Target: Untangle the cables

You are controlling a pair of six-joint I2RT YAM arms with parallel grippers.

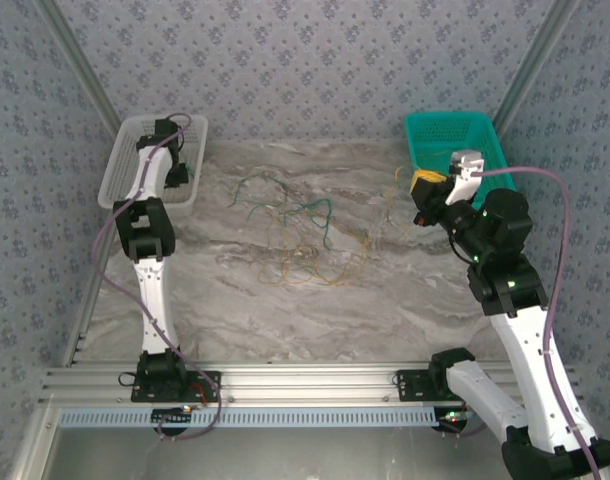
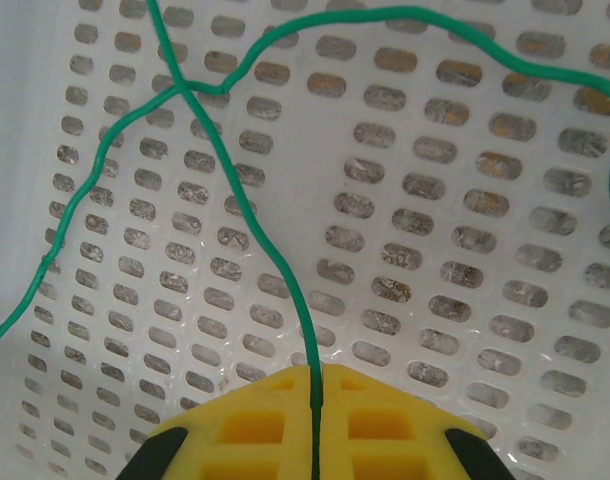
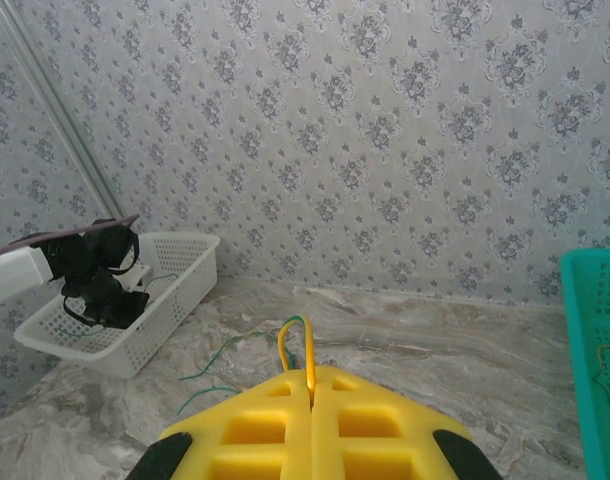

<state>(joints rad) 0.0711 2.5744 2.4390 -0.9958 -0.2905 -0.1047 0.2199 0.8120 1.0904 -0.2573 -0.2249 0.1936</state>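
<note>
Top external view: the loose tangle of cables [image 1: 297, 238], green and yellow strands, lies about the middle of the table [image 1: 385, 300], between the two arms and apart from both grippers. The left gripper [image 1: 176, 172] is down inside the white basket [image 1: 114, 166] at the table's far left corner. In the left wrist view its yellow fingers [image 2: 255, 420] are pressed together on a green cable [image 2: 285, 280], which runs from the pinch across the basket's perforated floor. The right gripper [image 1: 421, 185] is raised over the far right part of the table, just beside the teal basket [image 1: 493, 140] in that corner. In the right wrist view its jaws meet on a yellow cable [image 3: 283, 345] that loops up out of the pinch. The near half of the table, between the tangle and the arm bases, is open marble
</note>
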